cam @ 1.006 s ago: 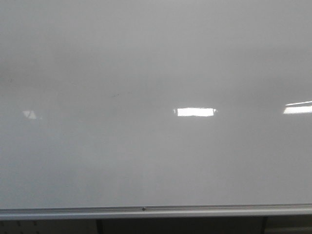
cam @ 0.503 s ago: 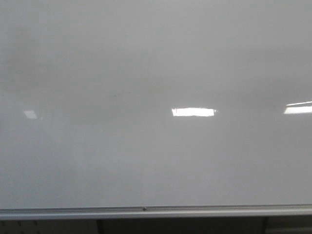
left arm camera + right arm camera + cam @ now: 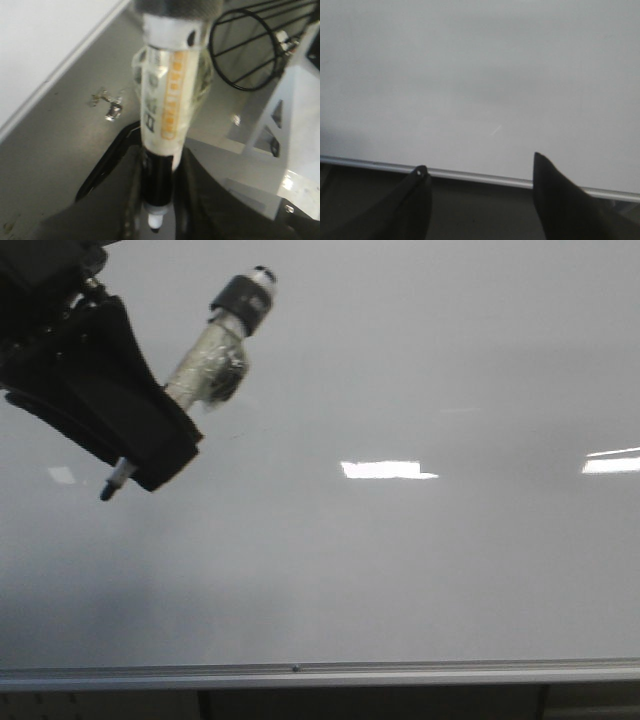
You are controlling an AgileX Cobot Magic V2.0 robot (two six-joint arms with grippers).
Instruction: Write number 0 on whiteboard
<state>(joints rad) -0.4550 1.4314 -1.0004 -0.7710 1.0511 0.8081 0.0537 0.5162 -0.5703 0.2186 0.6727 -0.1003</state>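
In the upper left of the front view, the left claw [image 3: 150,455] is clamped on a marker [image 3: 205,360] that slants from upper right down to its tip at lower left, in front of the whiteboard [image 3: 400,570]. The board fills the frame, its silver rail [image 3: 400,672] running along the bottom. No drawn 0 shows on it. The right claw [image 3: 477,175] stands spread wide, empty, facing the board's lower edge.
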